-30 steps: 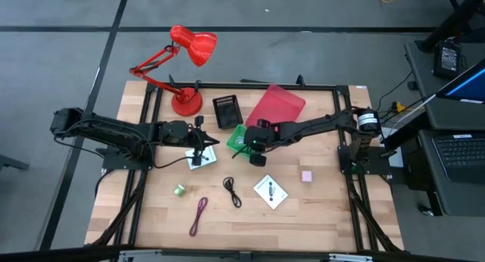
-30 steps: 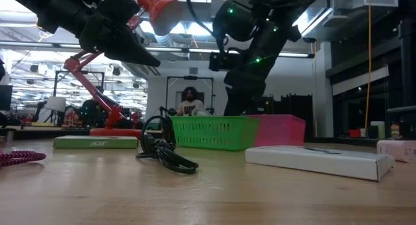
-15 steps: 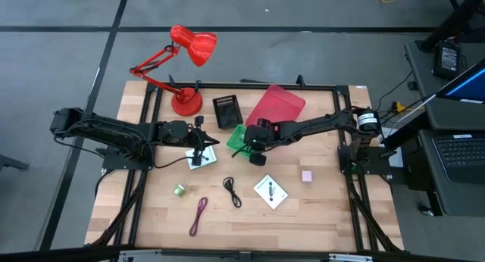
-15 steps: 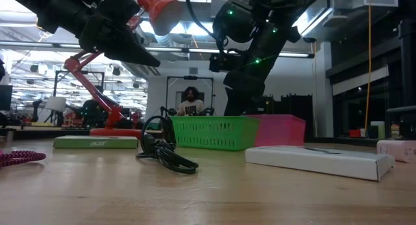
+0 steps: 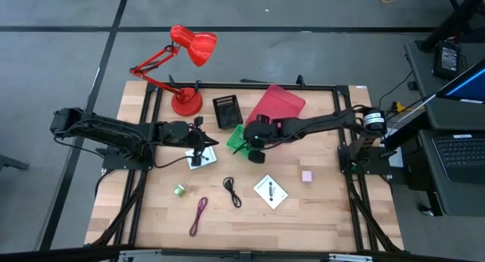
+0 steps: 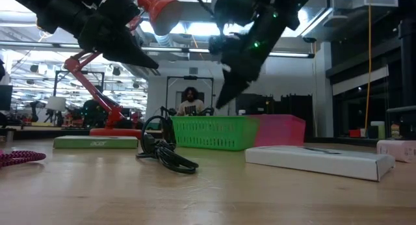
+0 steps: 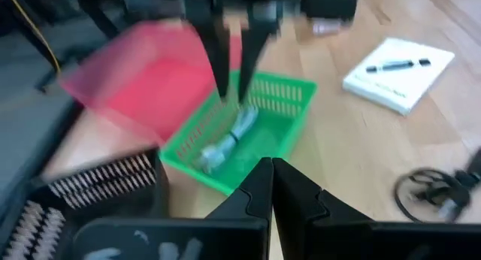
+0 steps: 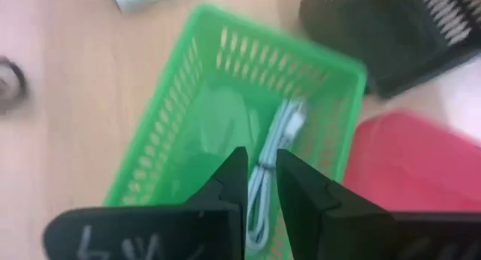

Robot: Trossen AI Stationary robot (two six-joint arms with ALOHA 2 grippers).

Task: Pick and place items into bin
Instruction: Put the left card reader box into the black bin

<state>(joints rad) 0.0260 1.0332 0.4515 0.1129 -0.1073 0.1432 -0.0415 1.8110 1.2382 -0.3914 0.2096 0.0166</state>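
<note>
Seen from above, working left to right across the counter point(image 5: 326, 216).

Left arm reaches in from nine o'clock. Left gripper point(image 5: 198, 150) hangs over a white card point(image 5: 201, 158) just left of centre. Jaws pressed together, nothing between them.

Green roll point(image 5: 180, 190) lies at about seven o'clock from centre, on bare wood. Maroon cable point(image 5: 199, 215) is below it, toward six o'clock, stretched in a thin loop. Black cable point(image 5: 232, 192) is coiled just right of that, near centre bottom.

Red desk lamp point(image 5: 187, 65) stands at the eleven o'clock corner. A black tray point(image 5: 226, 111) sits right of its base.

Green bin point(image 5: 241, 140) sits near centre, tilted against the counter's edges. A pale coiled cable point(image 8: 272, 177) lies inside it on the solid floor. A pink tray point(image 5: 276, 103) lies beside the bin at one o'clock.

Right arm comes in from three o'clock. Right gripper point(image 5: 255, 145) hovers above the bin, clear of the rim. Jaws parted by a narrow gap, empty.

Second white card point(image 5: 270, 191) lies at five o'clock from centre, black mark facing up. Pink cube point(image 5: 307, 176) sits alone at four o'clock, well apart from everything.
</note>
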